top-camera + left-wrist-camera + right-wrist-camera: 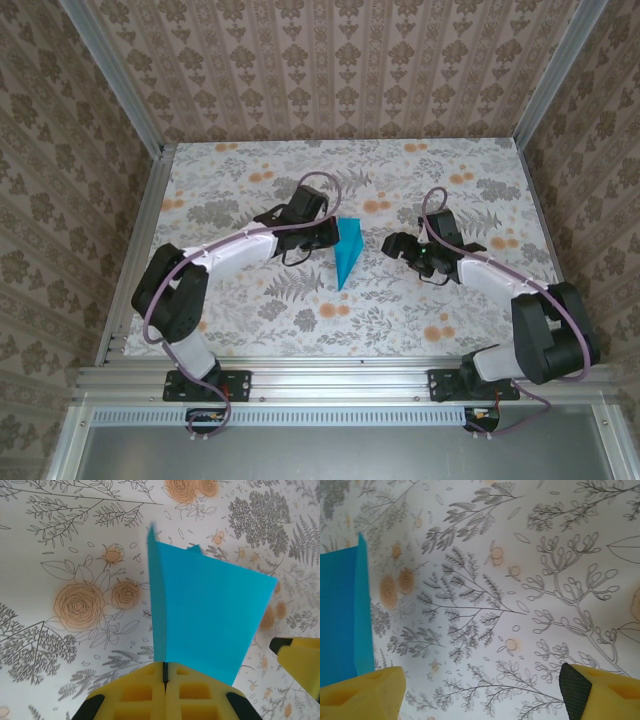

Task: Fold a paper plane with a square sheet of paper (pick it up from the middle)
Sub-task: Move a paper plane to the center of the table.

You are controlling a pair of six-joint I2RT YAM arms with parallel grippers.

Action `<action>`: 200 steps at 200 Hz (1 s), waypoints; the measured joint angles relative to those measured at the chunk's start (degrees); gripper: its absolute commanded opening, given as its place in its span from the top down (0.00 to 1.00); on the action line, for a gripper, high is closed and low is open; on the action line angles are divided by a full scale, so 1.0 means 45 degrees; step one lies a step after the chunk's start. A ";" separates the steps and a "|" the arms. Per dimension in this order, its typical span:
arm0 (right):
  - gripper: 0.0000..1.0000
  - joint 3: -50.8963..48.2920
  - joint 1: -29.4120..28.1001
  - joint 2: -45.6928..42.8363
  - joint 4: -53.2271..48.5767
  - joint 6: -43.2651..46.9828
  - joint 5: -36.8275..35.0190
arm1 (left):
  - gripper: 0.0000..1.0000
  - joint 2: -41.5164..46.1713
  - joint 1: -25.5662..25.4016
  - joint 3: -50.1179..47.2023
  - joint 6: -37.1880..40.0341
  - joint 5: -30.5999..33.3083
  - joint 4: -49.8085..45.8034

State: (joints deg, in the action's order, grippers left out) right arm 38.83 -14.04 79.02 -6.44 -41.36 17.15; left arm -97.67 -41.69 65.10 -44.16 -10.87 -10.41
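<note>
**Teal sheet pinched at mid-table, second pincer gaping beside it**

The tabletop (250,300) wears a pale floral print of grey ferns and orange roses. Beige patterned wallpaper (330,70) closes it in across the top and down both sides of the overhead frame. Bare aluminium posts (110,75) stand in the corners. A ribbed metal rail (330,385) runs along the bottom, where both arm bases are bolted.

Wide stretches of print lie open across the upper part of the table and in the lower middle.

The square sheet of paper (348,250) sits at the centre of the overhead frame, folded and tapering to a point toward the bottom. The left pincer (333,238) is clenched on it. From the left wrist, its yellow fingers (140,695) meet flush at bottom centre. The paper rises out of the seam, one flap edge-on and a broad panel spreading right. I cannot tell whether the sheet touches the print.

The right pincer (397,245) hangs just right of the sheet, apart from it, jaws spread wide over bare print. From its own wrist, the sheet fills the left edge of the frame, beside the lower-left finger (360,695).

The left arm (230,250) and the right arm (500,280) flank the sheet. A lilac cable (320,180) loops above the left wrist.
</note>
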 measured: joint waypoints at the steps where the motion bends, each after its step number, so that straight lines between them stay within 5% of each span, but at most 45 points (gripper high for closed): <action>1: 0.17 0.0000 -0.0015 -0.0019 0.0000 -0.0005 0.0000 | 1.00 0.0000 0.0029 -0.0063 -0.0015 -0.0044 0.0097; 45: 0.20 0.0107 -0.0826 -0.0452 -0.0039 -0.0092 -0.0165 | 1.00 -0.0563 0.0389 -0.1569 -0.1190 -0.1365 0.3196; 128: 0.51 0.2895 -0.3920 0.1472 -0.1069 0.0573 -0.1545 | 1.00 -0.1287 0.0549 -0.3225 -0.2671 -0.1880 0.5629; 200: 0.44 0.4129 -0.5022 0.3429 -0.2297 0.0816 -0.2647 | 1.00 -0.1287 0.0646 -0.3575 -0.2861 -0.1889 0.6120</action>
State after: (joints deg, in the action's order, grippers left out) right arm 57.41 -36.64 94.45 -16.78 -37.69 5.23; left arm -103.46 -38.79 49.01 -57.04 -19.38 17.12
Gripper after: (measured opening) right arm 0.539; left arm 0.058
